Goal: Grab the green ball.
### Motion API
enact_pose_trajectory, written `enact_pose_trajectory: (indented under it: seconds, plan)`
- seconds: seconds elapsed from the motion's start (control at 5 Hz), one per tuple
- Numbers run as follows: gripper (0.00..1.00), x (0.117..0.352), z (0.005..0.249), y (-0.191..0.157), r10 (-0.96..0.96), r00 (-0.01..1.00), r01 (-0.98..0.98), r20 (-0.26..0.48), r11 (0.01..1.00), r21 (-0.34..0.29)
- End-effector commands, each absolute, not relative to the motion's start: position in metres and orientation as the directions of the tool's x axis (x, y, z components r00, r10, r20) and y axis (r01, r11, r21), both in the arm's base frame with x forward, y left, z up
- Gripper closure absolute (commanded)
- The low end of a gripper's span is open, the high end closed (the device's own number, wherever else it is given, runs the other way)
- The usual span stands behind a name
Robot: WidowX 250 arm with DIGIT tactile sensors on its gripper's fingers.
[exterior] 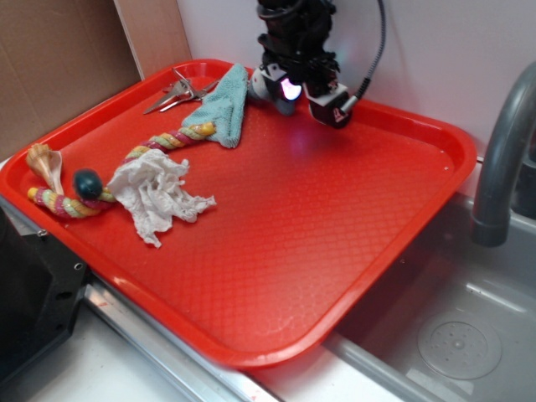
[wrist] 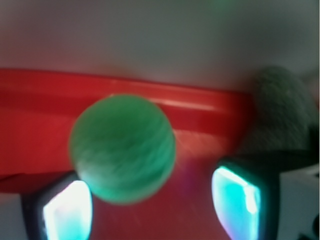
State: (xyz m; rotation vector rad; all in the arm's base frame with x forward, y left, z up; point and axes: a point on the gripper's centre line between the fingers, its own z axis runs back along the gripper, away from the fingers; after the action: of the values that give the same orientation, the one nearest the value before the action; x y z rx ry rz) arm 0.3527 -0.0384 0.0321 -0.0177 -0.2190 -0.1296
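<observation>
Tray point(exterior: 335, 251) red, beside sink point(exterior: 452, 335); tool point(wrist: 150, 210) spread, green ball point(wrist: 122, 147) apparently between fingers.

Green ball point(wrist: 122, 148): round, light mint green, matte surface with faint streaked texture; blurred in the wrist view. Position: far side of the red tray point(wrist: 40, 120), near its far rim. Hidden in the exterior view.

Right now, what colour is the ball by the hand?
Light mint green, the ball shows best in the wrist view.
</observation>
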Motion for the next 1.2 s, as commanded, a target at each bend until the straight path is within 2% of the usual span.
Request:
enact_pose_trajectory:
  seconds: [0.0,0.2,0.4,0.6,0.8,1.0]
  plan:
    - [1.00,0.370,0.053,-0.052,-0.148,0.947,0.161,0.286,0.987,-0.019]
    - [1.00,0.354,0.074,-0.054,-0.160,0.947,0.177,0.278,0.983,-0.039]
    - [1.00,0.312,0.123,-0.045,-0.121,0.984,0.135,0.128,0.986,-0.101]
    - [1.00,0.272,0.176,-0.036,-0.027,1.000,0.027,0.004,0.994,-0.107]
    - [1.00,0.229,0.218,-0.013,0.035,0.998,-0.039,-0.053,0.996,-0.080]
    - [1.00,0.216,0.241,-0.007,0.037,0.999,-0.035,0.016,0.996,-0.083]
